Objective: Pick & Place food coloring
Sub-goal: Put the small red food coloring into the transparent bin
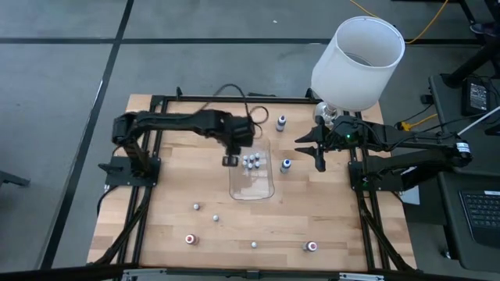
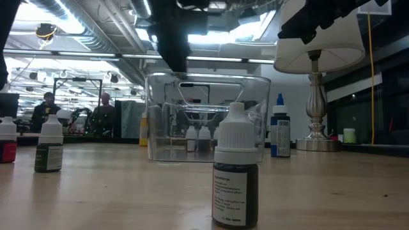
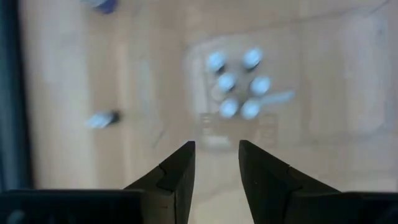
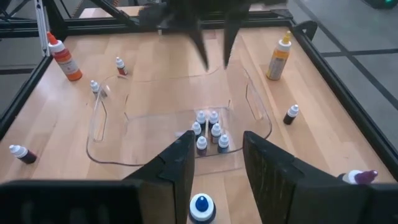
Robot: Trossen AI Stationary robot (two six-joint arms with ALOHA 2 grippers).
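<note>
Several tiny white-capped food coloring bottles (image 1: 252,162) stand clustered upright in the clear plastic tray (image 1: 251,187) at mid-table; they also show in the left wrist view (image 3: 239,84) and the right wrist view (image 4: 208,130). My left gripper (image 1: 230,160) hangs open above the tray's left rim, pointing steeply down, with nothing between its fingers (image 3: 216,149). My right gripper (image 1: 320,148) waits open in the air to the right of the tray (image 4: 217,143). A blue-capped bottle (image 4: 201,207) stands on the table below it.
Loose bottles stand on the table: two right of the tray (image 1: 281,121) (image 1: 286,165), several toward the near edge (image 1: 196,206) (image 1: 190,239) (image 1: 254,244) (image 1: 311,247). One stands close to the low camera (image 2: 234,172). A white-shaded lamp (image 1: 358,58) stands at the far right corner.
</note>
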